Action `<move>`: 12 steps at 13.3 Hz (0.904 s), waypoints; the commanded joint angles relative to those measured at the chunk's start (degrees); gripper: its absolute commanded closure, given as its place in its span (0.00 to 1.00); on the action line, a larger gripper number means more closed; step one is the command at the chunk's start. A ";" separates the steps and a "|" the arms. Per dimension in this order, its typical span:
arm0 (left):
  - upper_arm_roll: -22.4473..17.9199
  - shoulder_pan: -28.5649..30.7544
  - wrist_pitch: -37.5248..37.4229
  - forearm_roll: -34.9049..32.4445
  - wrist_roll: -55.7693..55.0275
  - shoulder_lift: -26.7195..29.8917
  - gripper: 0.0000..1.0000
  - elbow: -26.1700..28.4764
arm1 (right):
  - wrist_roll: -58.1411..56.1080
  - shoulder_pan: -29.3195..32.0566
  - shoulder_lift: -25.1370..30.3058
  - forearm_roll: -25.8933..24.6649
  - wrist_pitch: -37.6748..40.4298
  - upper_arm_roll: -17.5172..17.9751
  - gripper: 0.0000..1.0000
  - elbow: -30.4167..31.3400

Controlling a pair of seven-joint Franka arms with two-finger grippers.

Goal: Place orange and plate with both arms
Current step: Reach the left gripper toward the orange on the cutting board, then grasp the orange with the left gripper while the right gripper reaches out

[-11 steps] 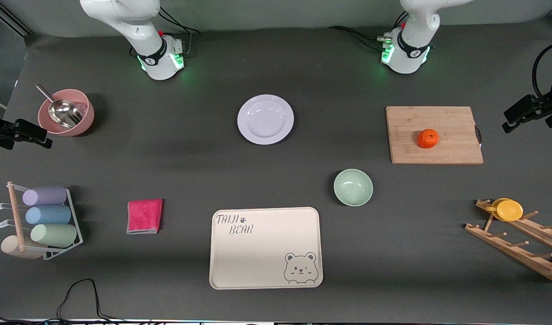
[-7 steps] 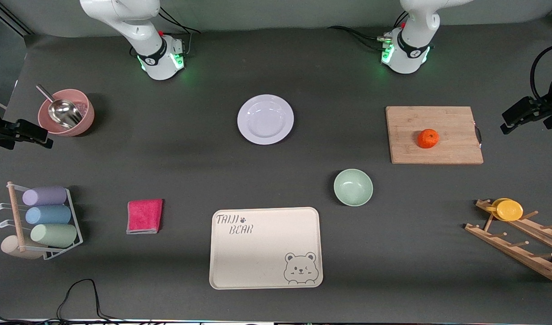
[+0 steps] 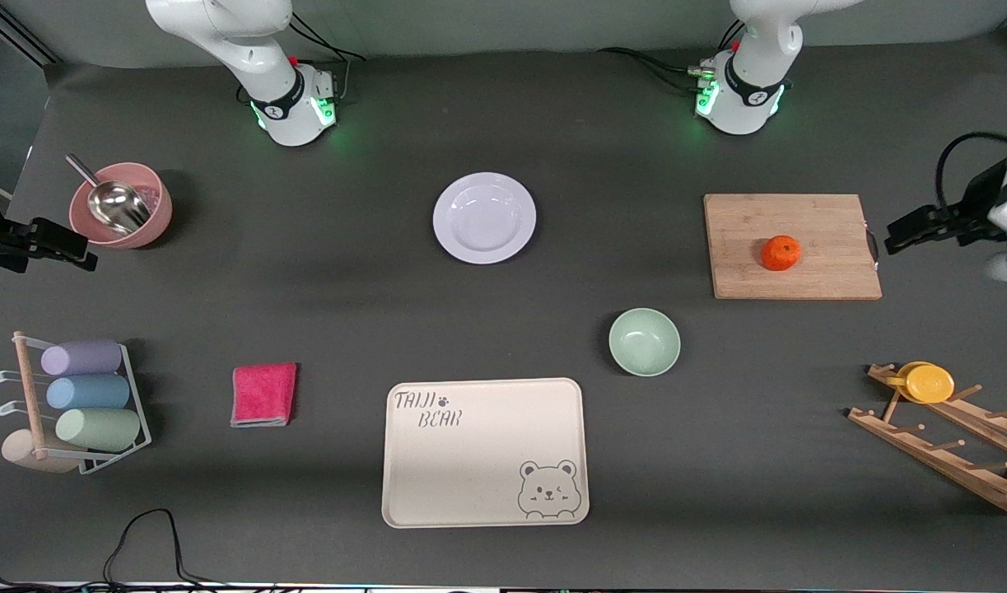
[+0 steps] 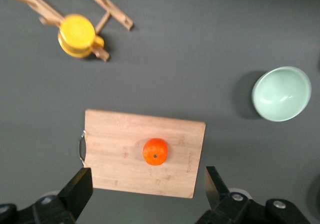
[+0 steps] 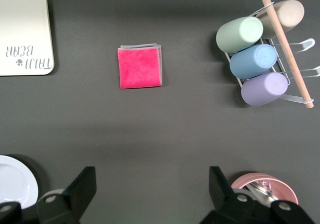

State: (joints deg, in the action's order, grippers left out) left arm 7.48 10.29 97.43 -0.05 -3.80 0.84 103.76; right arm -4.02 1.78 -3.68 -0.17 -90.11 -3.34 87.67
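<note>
The orange (image 3: 780, 253) sits on a wooden cutting board (image 3: 824, 222) toward the left arm's end of the table. In the left wrist view the orange (image 4: 155, 151) lies on the board (image 4: 115, 149) just ahead of my left gripper (image 4: 147, 186), which is open and empty. From the front, my left gripper (image 3: 911, 231) hovers over the table just off the board's handle end. The pale plate (image 3: 484, 217) rests mid-table, and its rim (image 5: 15, 181) shows in the right wrist view. My right gripper (image 5: 150, 186) is open and empty, hovering (image 3: 50, 245) by the pink bowl.
A mint-green bowl (image 3: 644, 341) and a cream bear tray (image 3: 484, 451) lie nearer the front camera. A pink cloth (image 3: 263, 394), a cup rack (image 3: 83, 395) and a pink bowl with a scoop (image 3: 121, 204) stand at the right arm's end. A wooden peg rack holds a yellow cup (image 3: 928, 383).
My left gripper has moved in from the table's end toward the cutting board's handle. The right gripper has barely shifted. Nothing on the table has moved.
</note>
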 commanded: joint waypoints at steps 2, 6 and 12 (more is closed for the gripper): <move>0.16 2.10 11.96 -0.30 0.55 2.14 0.00 15.12 | 1.12 -0.11 1.39 -1.41 -0.07 0.35 0.00 1.53; 0.08 2.10 27.43 -0.30 0.55 4.16 0.00 30.59 | 1.12 -0.20 1.39 -1.41 -0.33 0.35 0.00 1.80; 0.25 1.58 38.52 -0.30 -2.16 4.16 0.00 43.44 | 1.21 -0.20 1.39 -1.32 -0.33 0.35 0.00 2.06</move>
State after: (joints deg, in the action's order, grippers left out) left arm 7.41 12.16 133.75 -0.09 -4.16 1.85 142.81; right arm -4.02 1.78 -3.68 -0.17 -90.11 -3.31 88.36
